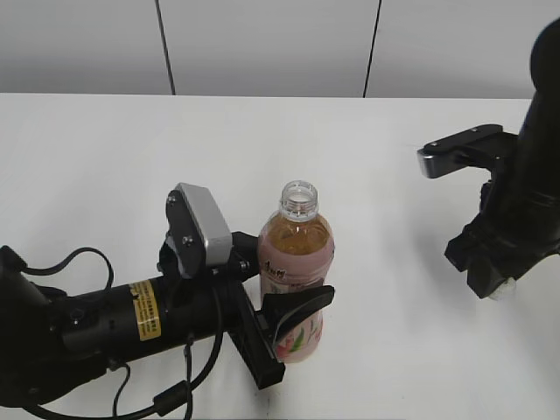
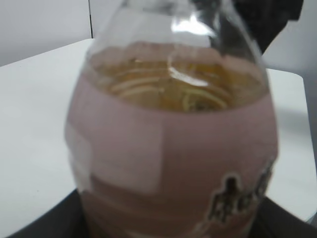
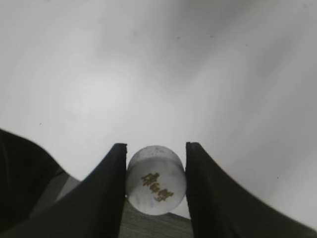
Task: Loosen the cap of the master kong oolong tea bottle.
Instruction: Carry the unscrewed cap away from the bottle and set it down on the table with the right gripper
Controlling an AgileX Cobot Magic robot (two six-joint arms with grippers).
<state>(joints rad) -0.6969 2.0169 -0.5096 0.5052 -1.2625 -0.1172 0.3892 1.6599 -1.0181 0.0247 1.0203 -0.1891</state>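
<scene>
Cap [image 3: 156,179] sits pinched between your right gripper [image 3: 156,181] jaws, well off at three o'clock from the master kong oolong tea bottle [image 1: 296,280]. Left gripper [image 1: 293,293] clamps its label; squeeze gently, thin plastic flexes, open neck spills.

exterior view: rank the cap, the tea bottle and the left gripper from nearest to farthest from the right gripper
1. The cap: held between the right gripper's fingers, at the table's right side.
2. The master kong oolong tea bottle: centre, mouth open.
3. The left gripper: clamped round the bottle's label; its body lies further left, though the bottle and it are nearly level.
</scene>
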